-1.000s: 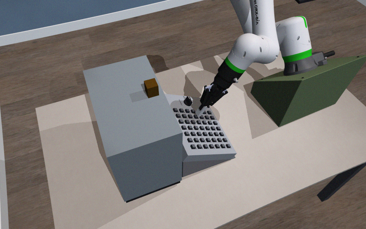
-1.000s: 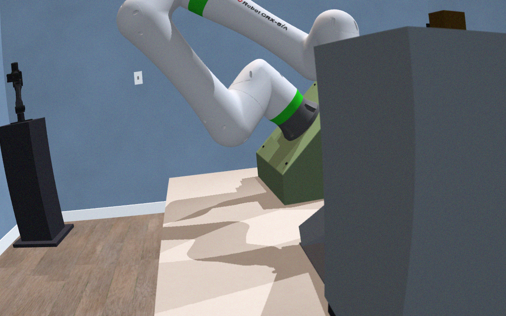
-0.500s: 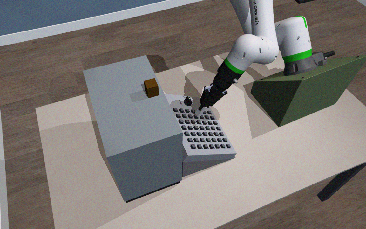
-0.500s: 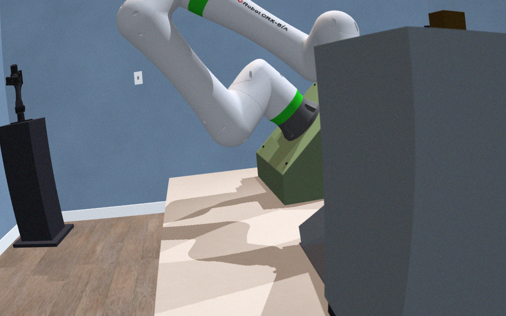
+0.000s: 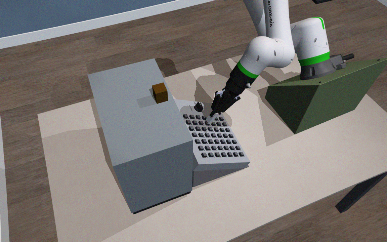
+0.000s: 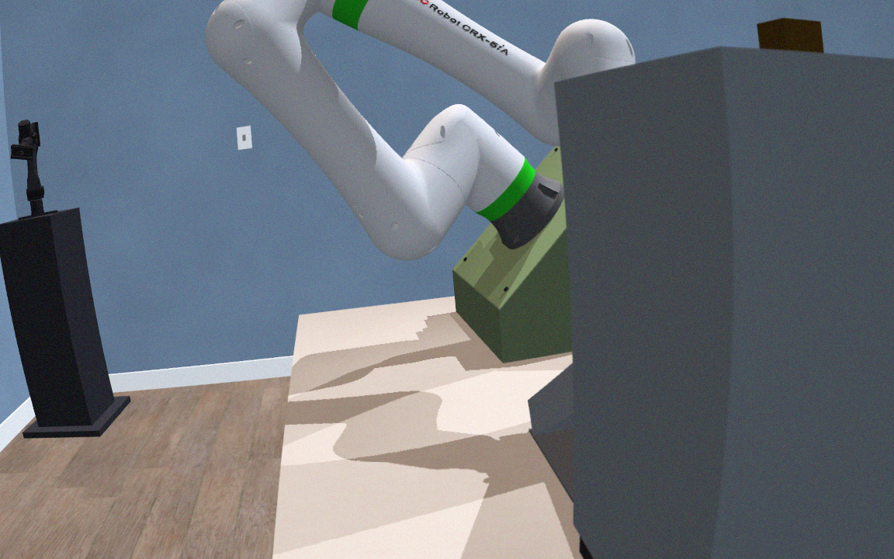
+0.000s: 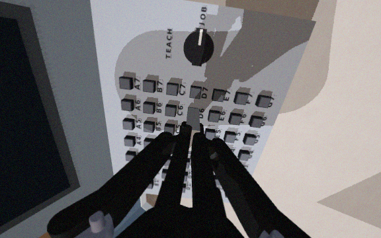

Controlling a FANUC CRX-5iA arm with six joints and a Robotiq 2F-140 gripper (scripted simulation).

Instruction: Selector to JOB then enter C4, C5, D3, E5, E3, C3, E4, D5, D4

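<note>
The grey keypad (image 5: 222,162) (image 7: 111,20) slopes beside the large grey housing. Its black selector (image 5: 199,106) (image 7: 198,47) has its white mark toward the JOB print. No key that shows is lit. My gripper (image 5: 208,121) (image 7: 192,116) is shut on a grey stick, its tip over the D6 key's place, covering most of it; whether the tip touches it I cannot tell. Key C5 (image 7: 169,128) and key E5 (image 7: 210,133) show on either side in the wrist view. The fingers hide D5 and most of the C, D and E keys below. The exterior view does not show the gripper.
The grey housing (image 5: 153,171) (image 6: 645,278) (image 7: 61,82) rises along the keypad's A side, with an orange-brown block (image 5: 160,93) (image 6: 790,35) on top. The green arm base (image 5: 333,96) (image 6: 533,326) stands across the table (image 5: 294,168) (image 6: 380,514). A black pedestal (image 6: 54,319) stands on the floor.
</note>
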